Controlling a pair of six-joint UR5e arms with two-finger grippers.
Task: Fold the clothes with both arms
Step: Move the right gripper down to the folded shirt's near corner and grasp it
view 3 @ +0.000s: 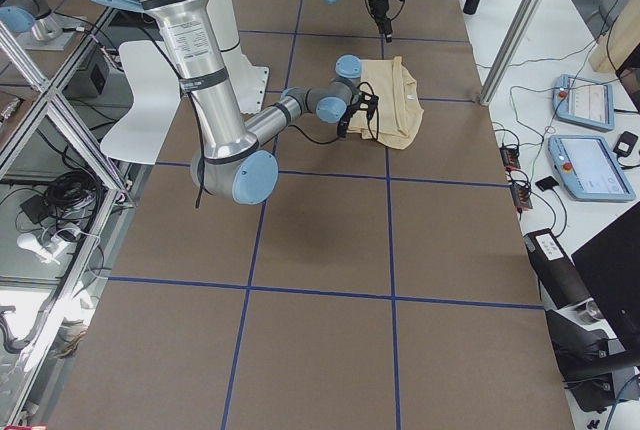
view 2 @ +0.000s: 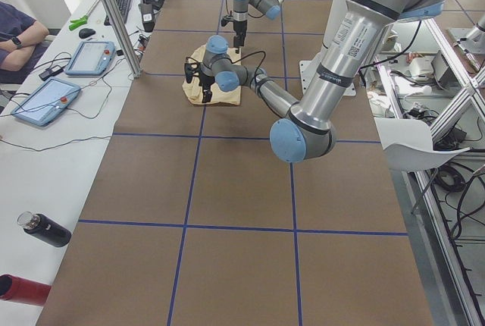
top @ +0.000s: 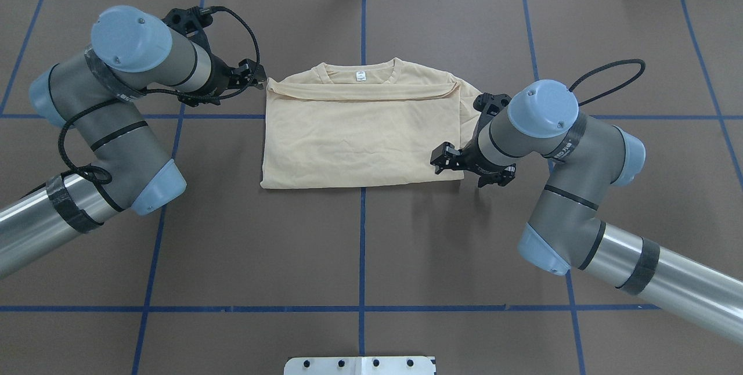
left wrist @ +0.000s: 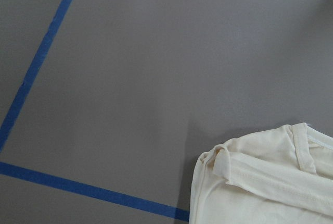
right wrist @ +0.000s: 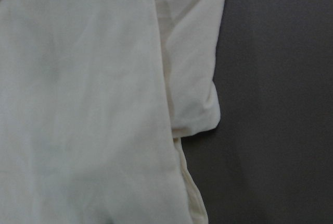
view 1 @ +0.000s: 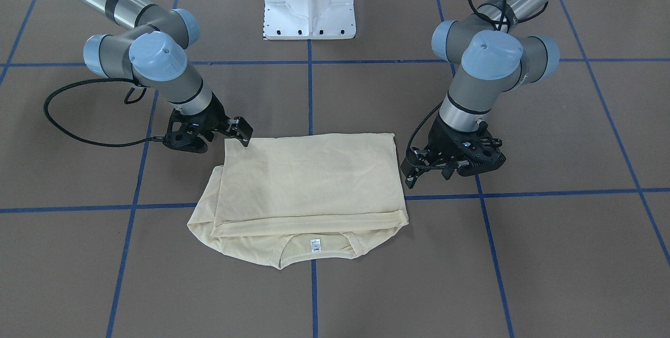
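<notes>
The clothes are one pale cream-yellow shirt (view 1: 309, 181) (top: 360, 131), lying flat on the brown table and folded into a rough rectangle. Its collar with a small white neck label (view 1: 315, 244) (top: 360, 76) is on the side away from the robot. No print shows. My left gripper (top: 255, 75) (view 1: 410, 171) hovers open just off the shirt's collar-side corner, holding nothing. My right gripper (top: 444, 160) (view 1: 242, 131) stands open at the opposite corner, at the folded edge nearest the robot, over the cloth's rim. The left wrist view shows the shirt's shoulder corner (left wrist: 270, 182). Layered cloth (right wrist: 78, 104) fills the left two thirds of the right wrist view.
Blue tape lines (top: 362, 235) divide the brown table top. The white pedestal base (view 1: 309, 3) stands at the robot's side. In the exterior left view, a side bench holds tablets (view 2: 87, 57) and a dark bottle (view 2: 45, 229), with a person's arm (view 2: 15, 38) beside it and a metal post (view 2: 114, 15).
</notes>
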